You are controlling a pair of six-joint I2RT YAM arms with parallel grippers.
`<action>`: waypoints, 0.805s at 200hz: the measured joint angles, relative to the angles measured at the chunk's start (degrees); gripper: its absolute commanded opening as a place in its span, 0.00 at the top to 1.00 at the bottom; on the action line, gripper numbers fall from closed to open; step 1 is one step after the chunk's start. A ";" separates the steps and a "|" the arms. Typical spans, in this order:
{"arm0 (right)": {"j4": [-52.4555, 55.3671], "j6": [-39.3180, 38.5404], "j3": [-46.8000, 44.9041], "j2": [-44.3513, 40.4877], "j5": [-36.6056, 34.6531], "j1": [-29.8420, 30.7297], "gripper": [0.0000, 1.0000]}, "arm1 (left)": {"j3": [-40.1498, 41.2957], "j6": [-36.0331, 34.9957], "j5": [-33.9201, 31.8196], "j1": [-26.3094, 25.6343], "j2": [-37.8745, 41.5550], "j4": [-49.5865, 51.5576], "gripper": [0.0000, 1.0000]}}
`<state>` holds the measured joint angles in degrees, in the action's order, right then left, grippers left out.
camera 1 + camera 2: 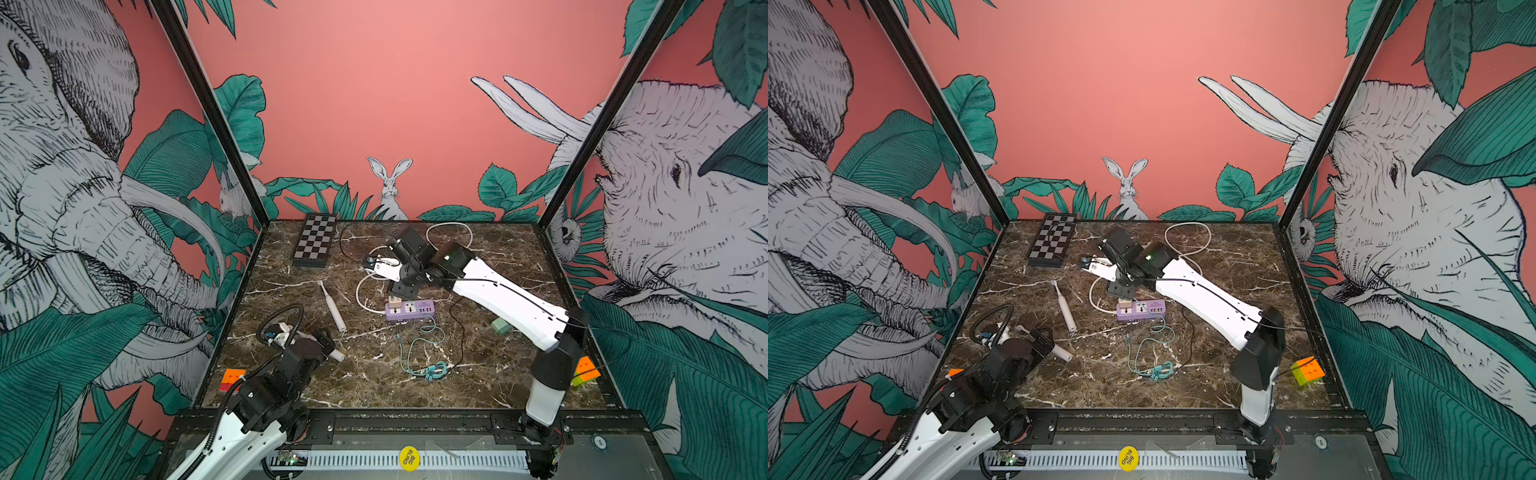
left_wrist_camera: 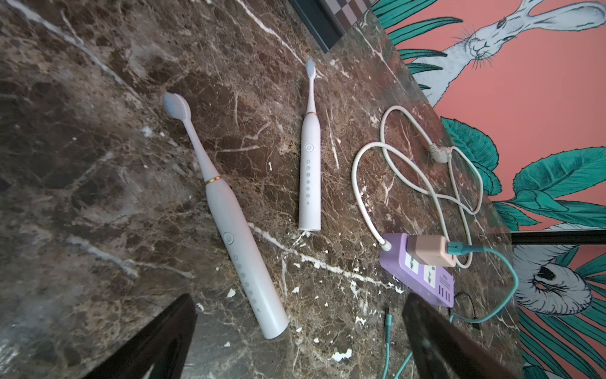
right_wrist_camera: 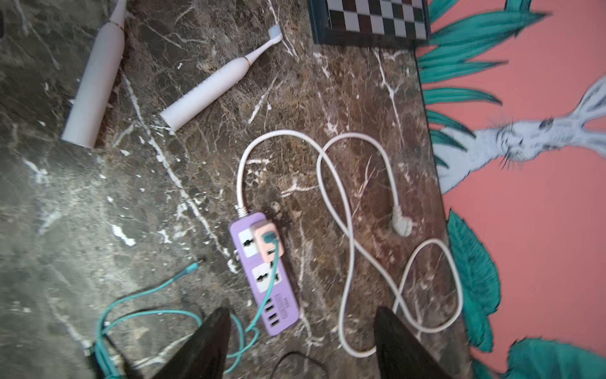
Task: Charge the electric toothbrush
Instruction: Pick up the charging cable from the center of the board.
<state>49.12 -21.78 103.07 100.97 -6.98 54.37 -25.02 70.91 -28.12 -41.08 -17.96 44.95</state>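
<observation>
On dark marble table (image 1: pixel 374 395), toward left front: front toothbrush (image 2: pixel 242 242), white, lying flat. Mostly hidden under left gripper (image 1: pixel 326 343) in both top views, only base end showing. Left fingers (image 2: pixel 157 341): wide apart above it, gripping nothing.

Just behind, nearer table centre: rear toothbrush (image 1: pixel 332 307), also flat, head pointing toward chessboard (image 1: pixel 314 241) at back left.

Right of rear toothbrush: purple strip (image 1: pixel 409 311), pink adapter (image 3: pixel 265 241) seated in socket nearest cord. From adapter, teal cable (image 1: pixel 434 370) coiling toward front edge; free tip (image 3: pixel 190 269) on bare marble between strip and toothbrushes, touching neither. White cord (image 3: pixel 282 132) of strip looping toward back wall, plug (image 3: pixel 400 226) loose on table. Thin black cable (image 1: pixel 461 332) trailing beside teal coils.

Above strip: right gripper (image 3: pixel 301 344), fingers (image 3: pixel 403 344) apart and empty. Right arm (image 1: pixel 507 299) stretching across right half of table, small green block (image 1: pixel 500 326) just beside it.

At left front corner: orange cube (image 1: pixel 232 379). At right front corner: second cube (image 1: pixel 1307 372), orange and green.

Around table: pink walls with drawn elephants (image 1: pixel 62 166), rabbit (image 1: pixel 390 187) and green leaves; black frame posts (image 1: pixel 208 112) rising from back corners.
</observation>
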 measured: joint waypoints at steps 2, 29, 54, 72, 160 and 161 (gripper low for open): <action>0.00 0.00 0.00 0.00 0.00 0.00 0.33 | -0.15 -0.11 -0.13 0.00 -0.02 0.04 0.01; -9.73 11.47 -18.53 -8.79 -4.61 7.87 0.35 | -2.38 -3.08 -2.60 0.04 -0.28 -0.07 0.01; -15.67 21.70 -27.26 -8.63 -7.63 14.01 0.43 | -3.69 -6.32 -4.68 0.22 -1.79 -0.13 0.01; -18.97 29.68 -32.76 -7.76 -8.85 15.15 0.45 | -4.28 -8.70 -5.38 1.38 -3.85 -0.50 0.01; -28.35 47.12 -39.21 2.32 -14.71 15.43 0.58 | -5.09 -13.20 -3.10 8.66 -5.90 -1.33 0.01; -28.41 47.17 -39.21 2.38 -14.71 15.39 0.58 | -5.09 -13.22 -3.04 8.68 -5.90 -1.36 0.01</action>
<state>20.71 25.39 63.86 103.35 -21.69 69.76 -30.11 57.69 -31.16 -32.40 -23.86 43.59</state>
